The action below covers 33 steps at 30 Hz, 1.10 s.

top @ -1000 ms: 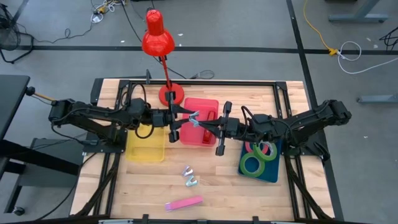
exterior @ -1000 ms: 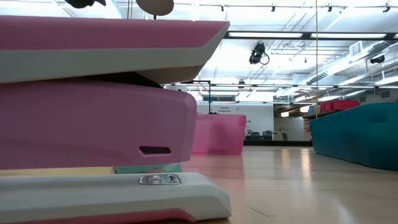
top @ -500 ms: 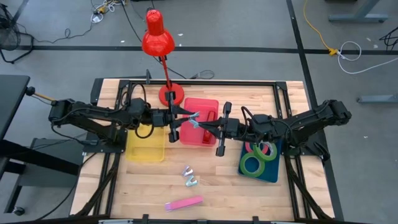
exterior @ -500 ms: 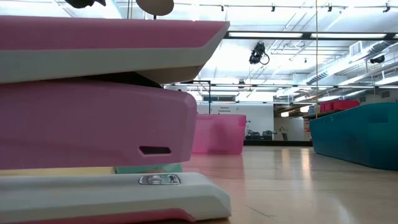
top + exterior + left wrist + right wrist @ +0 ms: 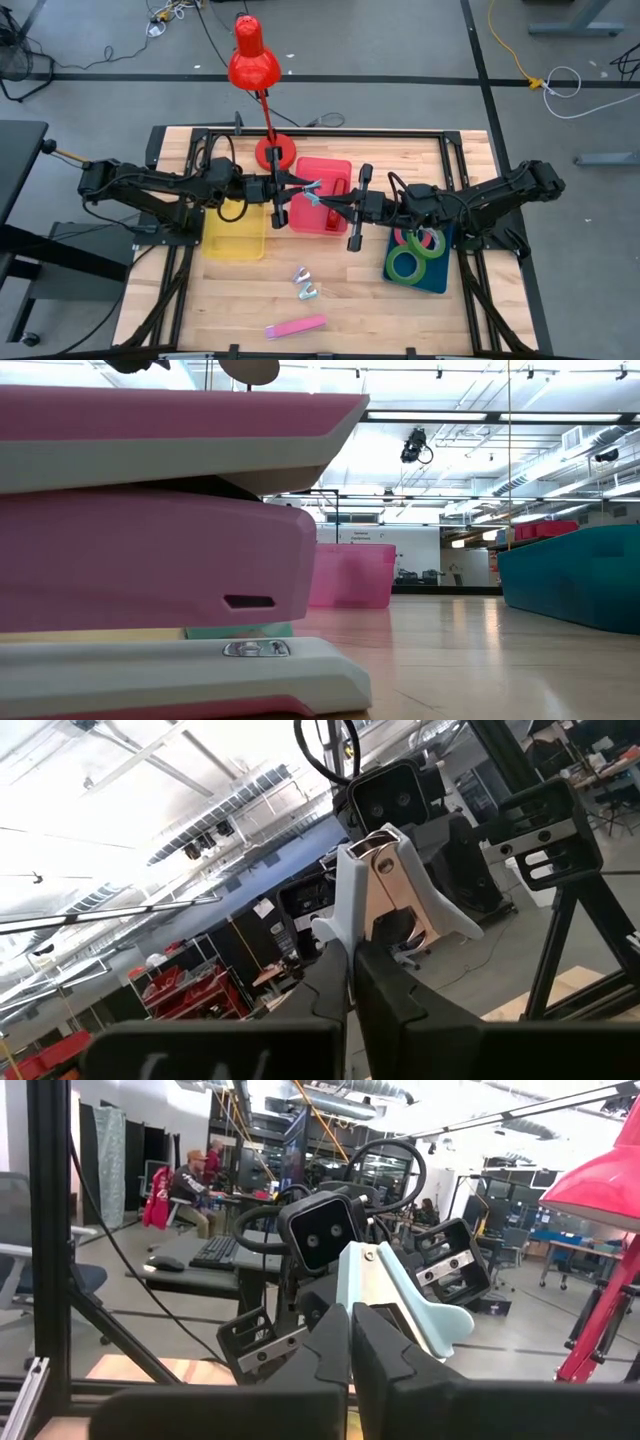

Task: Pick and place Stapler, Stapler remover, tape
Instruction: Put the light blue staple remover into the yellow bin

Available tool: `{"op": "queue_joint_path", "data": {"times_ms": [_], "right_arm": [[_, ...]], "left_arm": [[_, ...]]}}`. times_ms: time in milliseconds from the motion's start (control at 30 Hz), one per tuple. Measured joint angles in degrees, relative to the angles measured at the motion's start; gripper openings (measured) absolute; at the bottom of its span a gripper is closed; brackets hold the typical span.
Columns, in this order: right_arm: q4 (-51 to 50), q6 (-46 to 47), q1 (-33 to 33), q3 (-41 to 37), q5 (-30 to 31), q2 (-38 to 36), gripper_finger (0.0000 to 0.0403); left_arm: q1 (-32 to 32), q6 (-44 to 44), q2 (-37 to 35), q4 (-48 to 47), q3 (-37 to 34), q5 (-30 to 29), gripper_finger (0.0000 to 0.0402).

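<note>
Your left pincer (image 5: 296,186) and right pincer (image 5: 322,199) meet tip to tip above red bin (image 5: 335,170) near counter (image 5: 360,300) centre, both pinching one pale staple remover (image 5: 312,190). Second staple remover (image 5: 304,283) lies at 6 o'clock of bin. Pink stapler (image 5: 296,326) sits at counter's 6 o'clock edge. Tape rolls (image 5: 414,252) rest in blue bin (image 5: 436,278) at 3 o'clock. Yellow bin (image 5: 234,241) at 9 o'clock of red bin.
</note>
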<state>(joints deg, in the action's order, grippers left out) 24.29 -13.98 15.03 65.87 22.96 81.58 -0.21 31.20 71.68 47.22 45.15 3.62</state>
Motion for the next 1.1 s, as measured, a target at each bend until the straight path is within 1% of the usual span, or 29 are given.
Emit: {"op": "queue_joint_path", "data": {"times_ms": [167, 467, 633, 733, 900, 1000, 1100], "right_arm": [[0.11, 2.37, -0.02, 0.00, 0.04, 0.00, 0.0022], [0.76, 4.53, 0.02, 0.00, 0.27, 0.00, 0.0108], [2.87, 4.52, 0.34, 0.00, -3.28, 0.00, 0.0141], [3.70, 3.97, 0.87, 0.00, -3.35, -0.22, 0.0149], [3.29, 0.78, 1.58, 0.00, -0.19, -0.89, 0.0148], [1.94, -0.83, 1.70, 0.00, 2.16, -0.98, 0.0144], [-1.69, -1.90, 1.66, 0.00, 4.37, -1.01, 0.0138]], "left_arm": [[-0.02, 0.00, 0.00, -0.11, 0.00, -0.02, 0.0015], [-0.07, 0.08, 0.04, -0.31, 0.00, -1.15, 0.0014], [-0.07, 0.08, 0.07, -1.12, 0.00, -3.95, 0.0014], [-0.07, 0.11, -0.57, -2.70, -0.02, -5.00, 0.0014], [-0.06, 0.10, -2.52, -5.22, -0.03, -6.61, 0.0014], [-0.04, 0.11, -4.64, -10.05, 0.02, -8.45, 0.0014], [-0.02, -0.11, -7.01, -15.32, 0.00, -9.32, 0.0014]]}}
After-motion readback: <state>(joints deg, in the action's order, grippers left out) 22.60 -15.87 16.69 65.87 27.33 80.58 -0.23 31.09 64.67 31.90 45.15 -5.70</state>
